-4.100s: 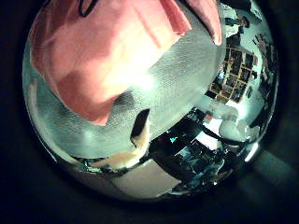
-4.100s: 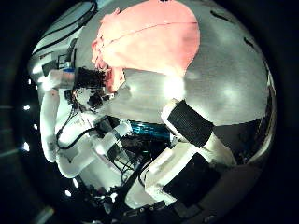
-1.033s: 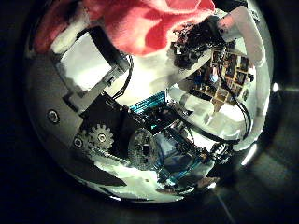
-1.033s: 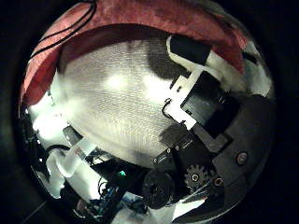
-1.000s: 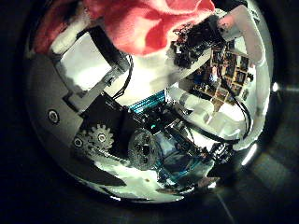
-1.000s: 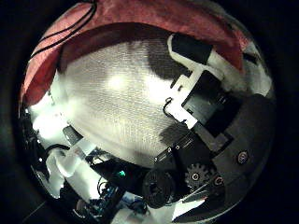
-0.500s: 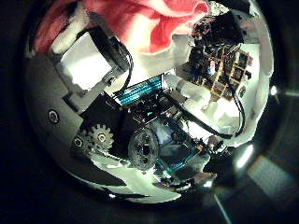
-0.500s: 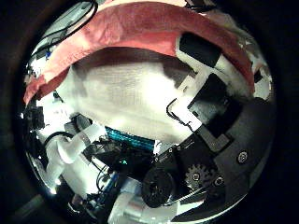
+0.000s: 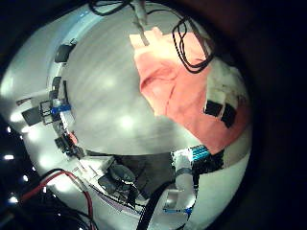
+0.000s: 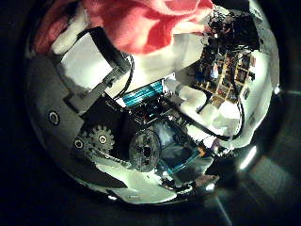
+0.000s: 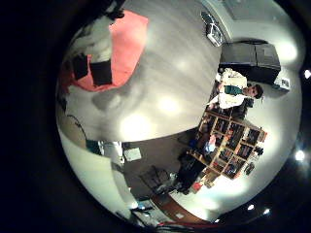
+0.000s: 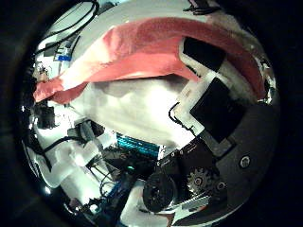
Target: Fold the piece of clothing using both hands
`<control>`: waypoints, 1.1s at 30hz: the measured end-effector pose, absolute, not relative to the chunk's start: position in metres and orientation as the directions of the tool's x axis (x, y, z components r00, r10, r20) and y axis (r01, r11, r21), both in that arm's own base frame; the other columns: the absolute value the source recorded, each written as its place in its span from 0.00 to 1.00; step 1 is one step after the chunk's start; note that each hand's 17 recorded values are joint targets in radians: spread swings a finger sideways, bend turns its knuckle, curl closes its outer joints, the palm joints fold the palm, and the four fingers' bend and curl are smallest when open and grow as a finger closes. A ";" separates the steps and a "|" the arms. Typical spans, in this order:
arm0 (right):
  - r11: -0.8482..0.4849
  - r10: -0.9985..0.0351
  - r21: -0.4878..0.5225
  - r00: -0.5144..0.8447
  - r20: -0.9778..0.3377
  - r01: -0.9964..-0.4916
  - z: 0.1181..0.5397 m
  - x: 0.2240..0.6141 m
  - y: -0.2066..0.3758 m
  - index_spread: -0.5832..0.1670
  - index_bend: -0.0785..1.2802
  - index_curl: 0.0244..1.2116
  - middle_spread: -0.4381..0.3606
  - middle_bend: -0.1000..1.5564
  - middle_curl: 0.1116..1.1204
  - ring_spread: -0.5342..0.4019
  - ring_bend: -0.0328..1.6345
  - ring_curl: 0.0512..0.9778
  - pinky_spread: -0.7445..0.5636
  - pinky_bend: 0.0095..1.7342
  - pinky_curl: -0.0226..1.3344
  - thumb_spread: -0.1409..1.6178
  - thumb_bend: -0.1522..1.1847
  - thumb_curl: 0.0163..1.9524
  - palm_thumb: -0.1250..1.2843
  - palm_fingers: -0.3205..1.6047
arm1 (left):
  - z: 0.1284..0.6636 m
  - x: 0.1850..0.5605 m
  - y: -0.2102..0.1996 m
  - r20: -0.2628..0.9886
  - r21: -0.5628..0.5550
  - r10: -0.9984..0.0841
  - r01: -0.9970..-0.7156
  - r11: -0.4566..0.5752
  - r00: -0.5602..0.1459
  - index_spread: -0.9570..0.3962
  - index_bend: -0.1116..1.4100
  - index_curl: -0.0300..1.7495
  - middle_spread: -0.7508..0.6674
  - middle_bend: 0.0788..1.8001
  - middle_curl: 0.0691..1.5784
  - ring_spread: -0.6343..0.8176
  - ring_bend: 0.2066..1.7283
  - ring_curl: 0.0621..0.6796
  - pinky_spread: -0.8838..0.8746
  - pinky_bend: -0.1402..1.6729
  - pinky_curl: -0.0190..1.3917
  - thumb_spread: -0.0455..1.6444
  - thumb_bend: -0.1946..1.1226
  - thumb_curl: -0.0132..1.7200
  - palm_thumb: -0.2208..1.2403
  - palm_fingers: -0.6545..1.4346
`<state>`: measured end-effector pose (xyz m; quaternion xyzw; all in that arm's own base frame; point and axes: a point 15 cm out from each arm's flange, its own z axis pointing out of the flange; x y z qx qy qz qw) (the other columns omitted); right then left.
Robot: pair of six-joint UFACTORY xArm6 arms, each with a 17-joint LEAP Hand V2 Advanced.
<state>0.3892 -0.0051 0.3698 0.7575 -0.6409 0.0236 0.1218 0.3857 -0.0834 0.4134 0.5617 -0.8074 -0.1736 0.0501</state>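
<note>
A reddish garment (image 12: 142,49) hangs stretched as a band above the grey table (image 12: 123,104). My right hand (image 12: 220,109) has its fingers (image 12: 204,55) curled over the cloth's edge. In the right little finger side view the garment (image 11: 121,39) hangs smooth beside those fingers (image 11: 89,68). My left hand (image 10: 113,122) pinches the garment (image 10: 141,24) with a curled finger (image 10: 94,58) pressed into the cloth. From the left little finger side the garment (image 9: 177,81) drapes down over the table (image 9: 106,96), with fingertips (image 9: 223,103) on its edge.
Shelves full of small items (image 11: 228,136) stand off the table's far side and show in the left thumb side view as shelves (image 10: 226,66) too. A dark cabinet (image 11: 248,58) stands by the wall.
Four seconds ago the garment lay flat on the table below both palms. Both hands then closed on its edge, and now that edge is lifted off the table and pulled taut.
</note>
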 end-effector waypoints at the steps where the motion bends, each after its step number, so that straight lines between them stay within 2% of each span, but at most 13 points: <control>1: -0.146 -0.965 0.162 0.177 0.192 -0.976 0.368 0.399 -0.005 0.31 0.84 0.82 0.32 0.84 0.81 0.33 0.89 0.74 0.44 0.83 0.55 0.76 0.11 0.31 0.80 0.64 | 0.409 0.393 -0.085 -0.119 0.326 -0.924 -0.893 0.309 -0.363 0.24 0.20 0.91 0.05 0.44 0.74 0.14 0.81 0.74 0.19 0.82 0.41 0.65 0.14 0.41 0.79 0.85; 6: -0.134 -0.966 0.201 0.173 0.191 -0.970 0.347 0.446 -0.001 0.32 0.84 0.83 0.32 0.85 0.81 0.33 0.89 0.75 0.44 0.82 0.58 0.76 0.11 0.32 0.80 0.64 | 0.380 0.443 -0.084 -0.172 0.250 -0.930 -0.927 0.278 -0.325 0.25 0.20 0.92 0.05 0.44 0.75 0.15 0.82 0.74 0.19 0.82 0.42 0.65 0.14 0.41 0.79 0.85; 11: -0.122 -0.963 0.222 0.169 0.208 -0.967 0.324 0.484 -0.002 0.32 0.84 0.84 0.33 0.85 0.81 0.33 0.89 0.76 0.44 0.80 0.61 0.76 0.10 0.32 0.79 0.63 | 0.357 0.480 -0.082 -0.203 0.192 -0.931 -0.944 0.267 -0.304 0.26 0.20 0.92 0.05 0.44 0.75 0.15 0.82 0.74 0.19 0.82 0.42 0.65 0.14 0.41 0.79 0.84; 15: -0.095 -0.949 0.251 0.164 0.270 -0.963 0.294 0.509 -0.013 0.32 0.84 0.84 0.33 0.85 0.80 0.33 0.89 0.76 0.44 0.79 0.64 0.76 0.10 0.31 0.77 0.62 | 0.340 0.511 -0.083 -0.220 0.131 -0.931 -0.955 0.268 -0.291 0.27 0.20 0.92 0.04 0.44 0.75 0.15 0.81 0.75 0.20 0.82 0.42 0.65 0.14 0.41 0.79 0.84; 26: -0.094 -0.948 0.138 0.131 0.291 -0.986 0.233 0.569 -0.014 0.31 0.79 0.84 0.32 0.84 0.78 0.32 0.89 0.76 0.42 0.76 0.69 0.77 0.10 0.27 0.73 0.61 | 0.292 0.562 -0.097 -0.227 0.045 -0.933 -0.960 0.276 -0.279 0.29 0.20 0.92 0.04 0.42 0.76 0.15 0.81 0.75 0.20 0.82 0.43 0.64 0.14 0.41 0.79 0.83; 29: -0.086 -0.952 0.094 0.109 0.287 -0.992 0.219 0.585 -0.020 0.29 0.74 0.82 0.32 0.83 0.77 0.32 0.90 0.76 0.41 0.75 0.69 0.78 0.10 0.25 0.70 0.59 | 0.278 0.576 -0.096 -0.238 0.022 -0.934 -0.963 0.268 -0.266 0.30 0.20 0.92 0.04 0.41 0.76 0.15 0.80 0.75 0.20 0.81 0.43 0.63 0.12 0.39 0.76 0.83; 31: -0.084 -0.954 0.060 0.098 0.283 -0.995 0.216 0.595 -0.021 0.28 0.66 0.80 0.31 0.81 0.75 0.32 0.91 0.75 0.40 0.75 0.70 0.79 0.10 0.25 0.69 0.57 | 0.273 0.584 -0.093 -0.252 0.006 -0.933 -0.965 0.264 -0.257 0.30 0.19 0.91 0.04 0.40 0.75 0.14 0.78 0.73 0.20 0.80 0.42 0.62 0.12 0.38 0.73 0.81; 33: -0.082 -0.958 0.013 0.082 0.275 -0.997 0.216 0.607 -0.023 0.29 0.50 0.76 0.28 0.80 0.74 0.31 0.93 0.76 0.39 0.78 0.71 0.81 0.10 0.24 0.68 0.50 | 0.271 0.592 -0.089 -0.268 -0.017 -0.933 -0.967 0.254 -0.240 0.31 0.19 0.90 0.04 0.40 0.74 0.13 0.74 0.70 0.19 0.77 0.42 0.62 0.12 0.37 0.71 0.77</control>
